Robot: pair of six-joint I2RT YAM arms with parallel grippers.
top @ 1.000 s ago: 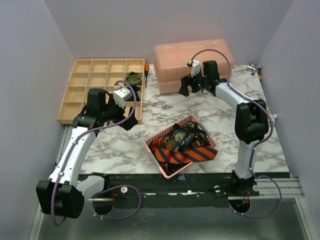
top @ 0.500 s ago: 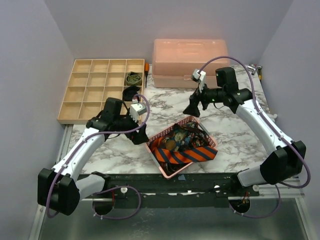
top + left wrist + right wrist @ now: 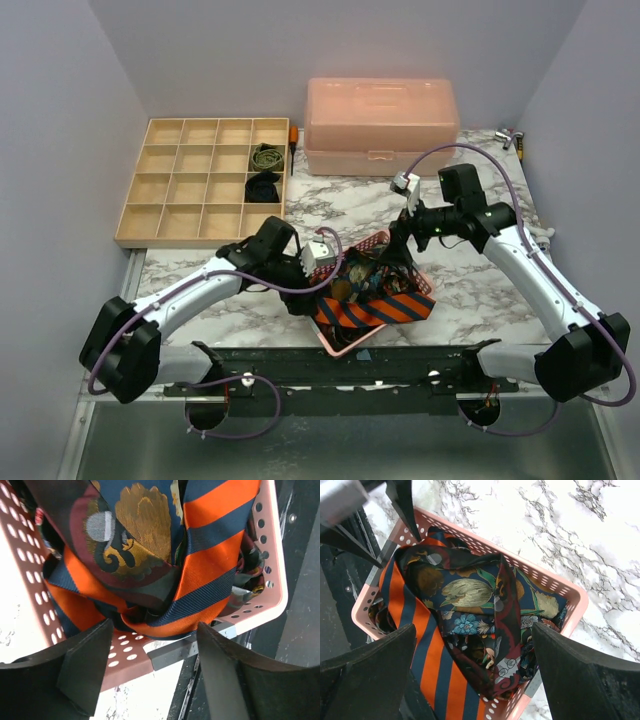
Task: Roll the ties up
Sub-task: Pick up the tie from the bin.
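My left gripper [image 3: 152, 647]: jaws partly apart, nothing clamped between them. Both fingers [image 3: 82, 672] hang just over the near corner of the pink basket [image 3: 277, 587]. Directly ahead of the gap lies the folded end of the striped tie [image 3: 210, 575], orange and navy, its loop resting on the basket floor; I cannot tell whether it touches either finger. Draped over it, further ahead, is a dark paisley tie [image 3: 132, 527] with a gold motif. My right gripper [image 3: 474, 630]: jaws spread wide, holding nothing, hovering above the same basket from its far side. Under it sits a tangle of dark floral ties [image 3: 470, 595], and the striped tie runs along the basket side where my left hand is. The basket stands on the marble table [image 3: 600, 535], near its front edge. Well beyond my left hand is a wooden divider tray [image 3: 180, 190] with two rolled ties in its right-hand column: an olive roll [image 3: 266, 157] and, in the next cell nearer me, a black roll [image 3: 263, 187]. Beyond my right hand, a closed pink box [image 3: 380, 125].
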